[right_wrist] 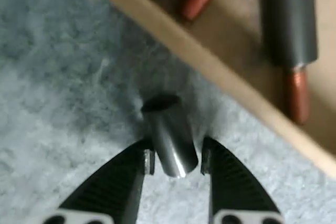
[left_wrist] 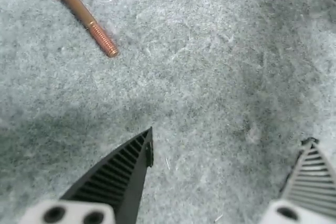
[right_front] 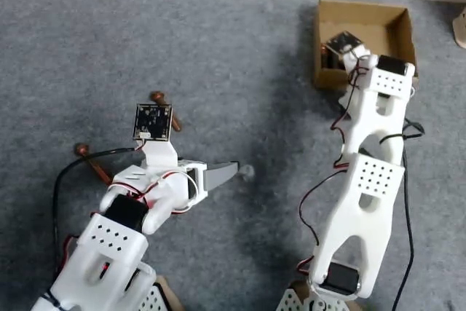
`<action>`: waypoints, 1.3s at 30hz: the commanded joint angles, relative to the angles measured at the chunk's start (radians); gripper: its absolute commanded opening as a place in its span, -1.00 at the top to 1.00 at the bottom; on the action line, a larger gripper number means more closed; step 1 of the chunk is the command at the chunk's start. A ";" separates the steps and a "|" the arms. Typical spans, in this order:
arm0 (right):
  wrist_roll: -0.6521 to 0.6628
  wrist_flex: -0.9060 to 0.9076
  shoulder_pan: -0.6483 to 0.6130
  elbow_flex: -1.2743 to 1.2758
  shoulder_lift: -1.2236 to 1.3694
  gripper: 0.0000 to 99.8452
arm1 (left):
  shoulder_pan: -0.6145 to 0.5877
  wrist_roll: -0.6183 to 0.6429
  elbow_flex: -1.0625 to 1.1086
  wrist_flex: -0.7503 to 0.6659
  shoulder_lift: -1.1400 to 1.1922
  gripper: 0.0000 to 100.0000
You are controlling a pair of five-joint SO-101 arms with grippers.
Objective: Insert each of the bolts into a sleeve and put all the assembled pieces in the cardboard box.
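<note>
My right gripper (right_wrist: 176, 153) is part open around a short grey sleeve (right_wrist: 170, 140), just outside the wall of the cardboard box (right_wrist: 210, 69) on the carpet. Inside the box lie assembled pieces (right_wrist: 289, 24) with copper bolt ends sticking out of grey sleeves. In the high view the box (right_front: 397, 20) is at the back right, with the right arm (right_front: 371, 143) stretched up to its near wall. My left gripper (left_wrist: 229, 136) stands open over bare carpet, apart from a copper bolt (left_wrist: 84, 17). Two bolts (right_front: 157, 98) (right_front: 82, 150) lie by the left arm.
A small pale grey round thing (right_front: 247, 172) sits just off the left gripper (right_front: 237, 171); what it is I cannot tell. Cables (right_front: 406, 180) trail along the right arm. Grey carpet covers the table, with open room between the two arms.
</note>
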 commanded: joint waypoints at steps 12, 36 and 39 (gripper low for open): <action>0.005 0.007 -0.116 -0.180 0.162 0.89 | -0.013 -0.002 -0.007 -0.020 -0.005 0.21; -0.394 0.343 -0.068 -0.634 0.156 0.99 | -0.291 0.091 -0.403 0.195 0.269 0.62; -0.428 0.343 -0.067 -0.631 0.127 0.99 | -0.302 0.092 -0.524 0.206 0.473 0.62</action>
